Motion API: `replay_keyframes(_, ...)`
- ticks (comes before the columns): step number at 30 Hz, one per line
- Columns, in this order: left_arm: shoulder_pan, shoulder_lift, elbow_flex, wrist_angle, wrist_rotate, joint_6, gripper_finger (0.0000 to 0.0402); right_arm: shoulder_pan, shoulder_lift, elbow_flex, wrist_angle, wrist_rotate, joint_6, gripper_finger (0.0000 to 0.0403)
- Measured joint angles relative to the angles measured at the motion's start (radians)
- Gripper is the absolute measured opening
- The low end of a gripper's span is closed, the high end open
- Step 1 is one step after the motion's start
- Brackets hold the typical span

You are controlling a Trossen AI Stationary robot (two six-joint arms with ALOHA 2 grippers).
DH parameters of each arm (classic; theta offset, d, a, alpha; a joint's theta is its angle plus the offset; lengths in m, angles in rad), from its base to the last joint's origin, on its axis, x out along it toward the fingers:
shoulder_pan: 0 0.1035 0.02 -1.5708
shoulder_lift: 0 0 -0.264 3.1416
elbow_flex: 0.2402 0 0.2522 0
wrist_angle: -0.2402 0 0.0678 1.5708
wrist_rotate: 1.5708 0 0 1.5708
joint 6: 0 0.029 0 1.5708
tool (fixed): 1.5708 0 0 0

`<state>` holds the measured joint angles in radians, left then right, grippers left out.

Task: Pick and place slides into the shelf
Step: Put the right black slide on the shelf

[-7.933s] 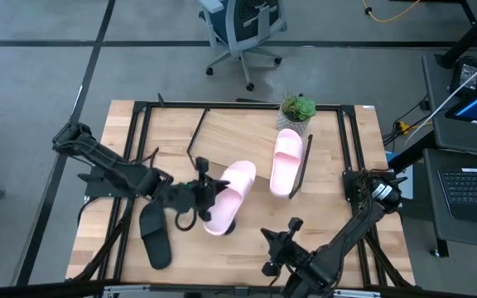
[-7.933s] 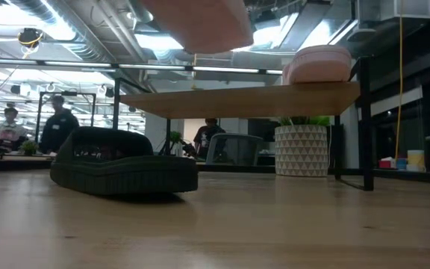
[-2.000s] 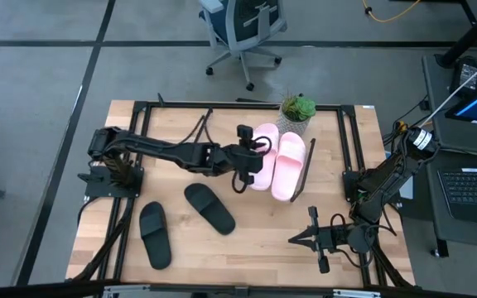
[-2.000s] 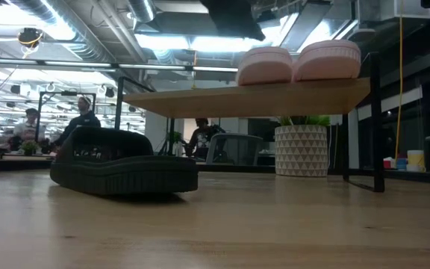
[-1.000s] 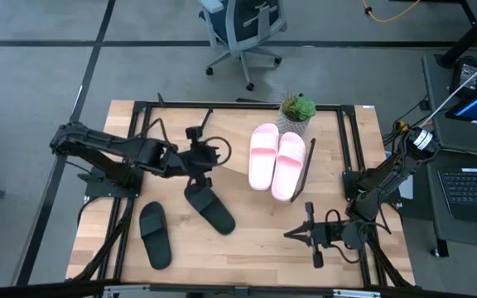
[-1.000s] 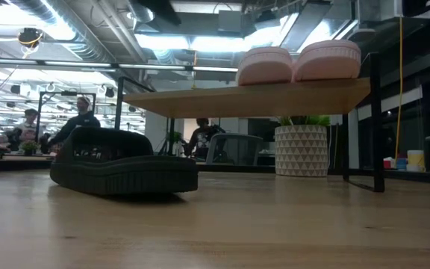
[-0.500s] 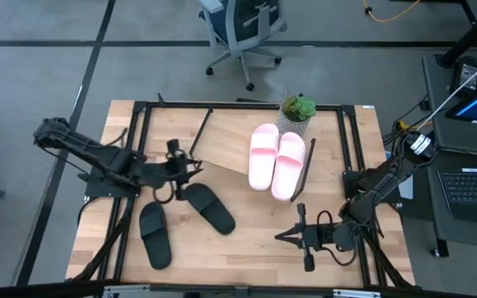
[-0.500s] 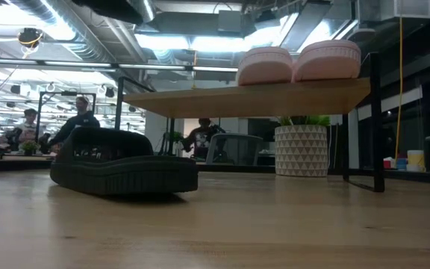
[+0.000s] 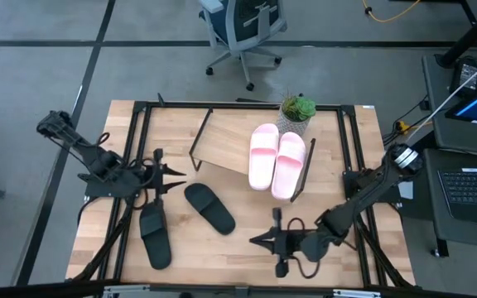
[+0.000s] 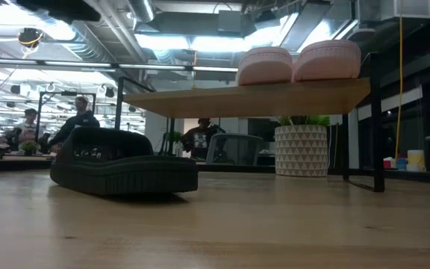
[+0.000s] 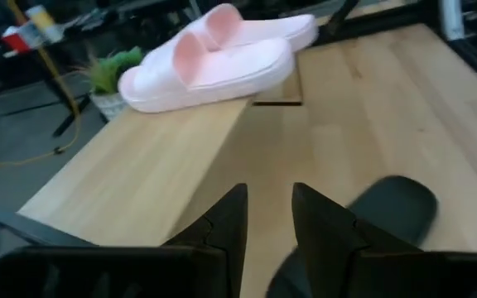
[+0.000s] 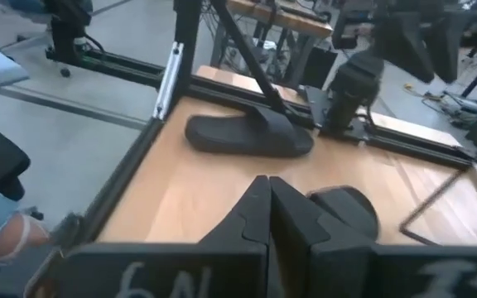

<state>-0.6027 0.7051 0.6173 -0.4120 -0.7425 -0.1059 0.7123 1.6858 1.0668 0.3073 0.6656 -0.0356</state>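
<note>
Black slides lay on the table: one [image 9: 154,234] just beneath the left gripper [image 9: 159,184], seemingly part-open and empty, its length running away from the shelf [image 9: 232,142]; the right gripper [image 9: 265,241], shut, was on the move farther off.

One camera hangs overhead and looks straight down on the whole worktop [image 9: 247,248]. Another sits at worktop level, close to a black slide [image 10: 122,168], facing across into the room. Each wrist camera looks out past its own claw: the left [image 11: 263,219] toward the pink slides [image 11: 222,54] on the shelf [image 11: 164,165], the right [image 12: 273,211] toward the far black slide [image 12: 251,135]. All four share the slides.
</note>
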Motion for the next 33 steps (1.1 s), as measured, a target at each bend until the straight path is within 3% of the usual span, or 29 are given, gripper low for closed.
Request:
replay_keyframes(12,-0.191,-0.103,-0.090,0.005,0.001,-0.028,0.0089,-0.058,0.163,0.208,-0.020,-0.033,-0.002,0.0009)
replay_keyframes(19,-0.274,-0.138,-0.109,0.005,-0.007,-0.045,0.0089,-0.093,0.229,0.339,-0.219,-0.041,0.031,0.0009)
replay_keyframes(28,-0.335,-0.138,-0.109,0.002,0.008,-0.045,0.0089,-0.162,0.264,0.481,-0.475,-0.040,-0.044,0.0009)
replay_keyframes(33,-0.337,-0.138,-0.109,0.002,0.008,-0.050,0.0089,-0.205,0.264,0.508,-0.519,-0.071,-0.108,0.0009)
